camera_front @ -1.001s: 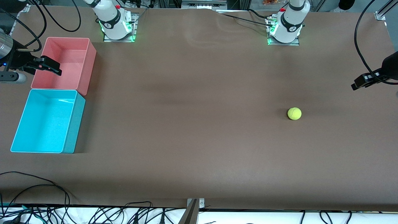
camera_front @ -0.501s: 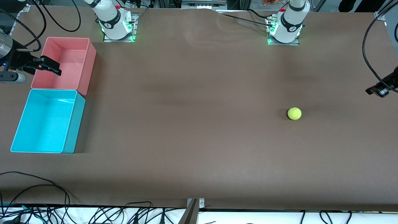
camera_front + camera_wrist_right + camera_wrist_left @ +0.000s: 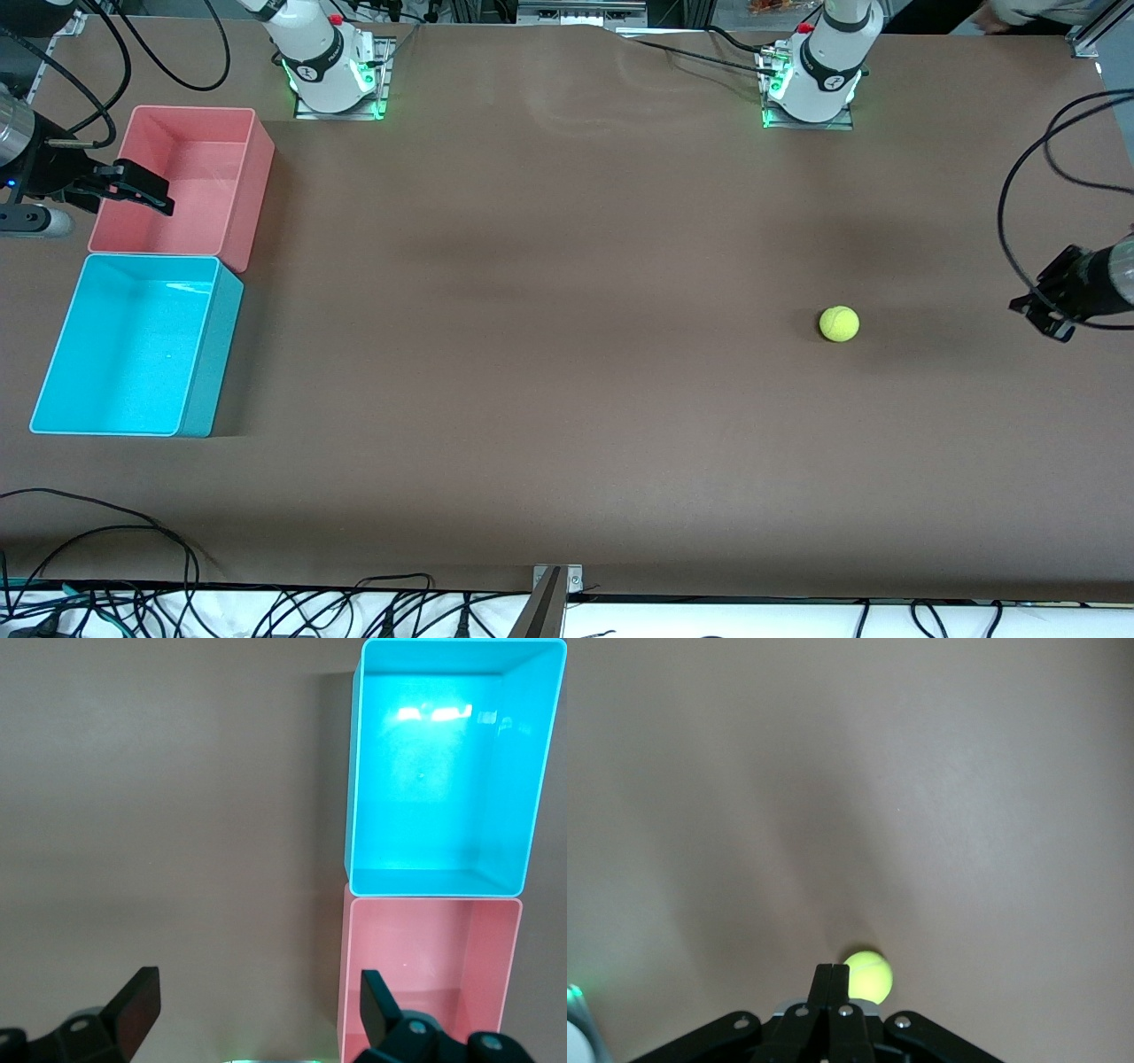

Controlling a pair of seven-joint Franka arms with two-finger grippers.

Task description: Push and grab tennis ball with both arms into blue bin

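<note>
The tennis ball [image 3: 838, 323] lies on the brown table toward the left arm's end. My left gripper [image 3: 1045, 316] is shut and empty, over the table beside the ball on the side toward the table's end, apart from it. In the left wrist view the ball [image 3: 870, 975] shows just past the closed fingertips [image 3: 834, 974]. My right gripper [image 3: 149, 188] is open and empty over the outer wall of the pink bin; its arm waits. The blue bin [image 3: 124, 346] stands at the right arm's end and also shows in the right wrist view [image 3: 443, 771], past the open gripper [image 3: 259, 1005].
A pink bin [image 3: 190, 177] of the same shape stands against the blue bin, farther from the front camera; it shows in the right wrist view [image 3: 430, 961]. Both arm bases [image 3: 332, 66] [image 3: 811, 75] stand along the back edge. Cables lie along the front edge [image 3: 133, 532].
My left gripper has swung lower and come level with the ball, beside it. The ball, the bins and the right arm have not moved.
</note>
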